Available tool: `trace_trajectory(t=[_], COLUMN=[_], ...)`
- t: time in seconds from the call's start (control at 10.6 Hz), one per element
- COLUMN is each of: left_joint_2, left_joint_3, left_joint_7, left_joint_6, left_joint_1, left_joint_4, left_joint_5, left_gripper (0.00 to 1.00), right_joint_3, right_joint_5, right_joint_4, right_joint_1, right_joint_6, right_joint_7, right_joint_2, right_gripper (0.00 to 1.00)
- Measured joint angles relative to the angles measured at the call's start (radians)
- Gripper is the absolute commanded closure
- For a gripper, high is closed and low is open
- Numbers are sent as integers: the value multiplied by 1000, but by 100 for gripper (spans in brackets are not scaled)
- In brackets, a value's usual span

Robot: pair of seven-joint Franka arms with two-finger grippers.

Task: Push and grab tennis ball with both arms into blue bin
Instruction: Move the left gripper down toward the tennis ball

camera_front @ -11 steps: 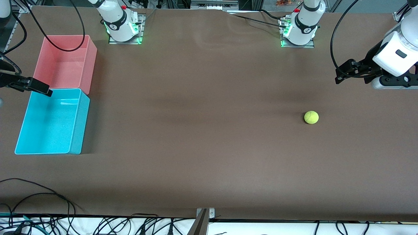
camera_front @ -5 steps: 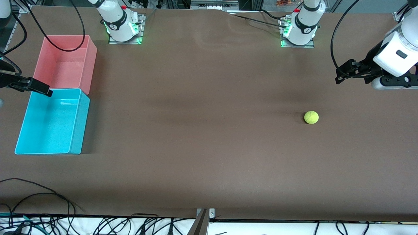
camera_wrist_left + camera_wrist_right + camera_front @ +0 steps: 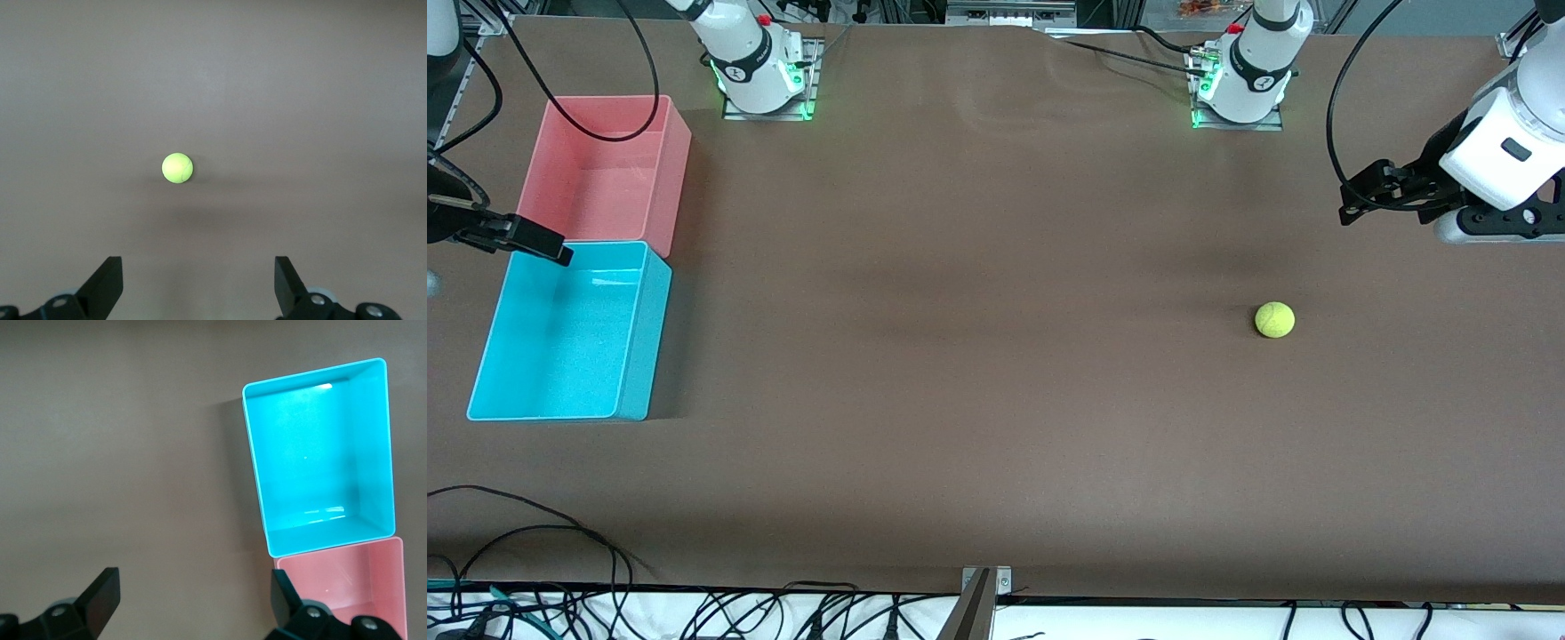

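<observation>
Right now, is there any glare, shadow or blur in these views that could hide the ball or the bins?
Front view: soft dark bands shade the table, yet the tennis ball reads clearly. Right wrist view: a white glare patch sits inside the blue bin; the pink bin is cut by the frame. Left wrist view: faint shadow under the ball, sharp enough.

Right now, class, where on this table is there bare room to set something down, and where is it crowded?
The widest bare patch is the brown table between the blue bin and the tennis ball. Another lies from the ball down to the table's near edge. It is crowded at the right arm's end, where the blue bin touches the pink bin under the open right tool.
</observation>
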Motion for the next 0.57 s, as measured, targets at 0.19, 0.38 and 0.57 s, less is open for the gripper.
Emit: trace_trajectory(t=[0.19,0.38,0.57], left_joint_2=[0,1,-1], left_joint_3=[-2,-4,18], left_joint_7=[0,0,7], left_joint_6=[-16,-21,6], left_joint_1=[-1,-6,-9], left_joint_4=[0,-5,-41], left_joint_5=[7,16,31], left_gripper=[0,0,0], right_joint_3=[0,0,0], right_joint_5=[0,0,0], right_joint_4=[0,0,0], right_joint_1=[0,0,0], right_joint_6=[0,0,7], right_joint_7=[0,0,0], right_joint_2=[1,1,4], right_gripper=[0,0,0])
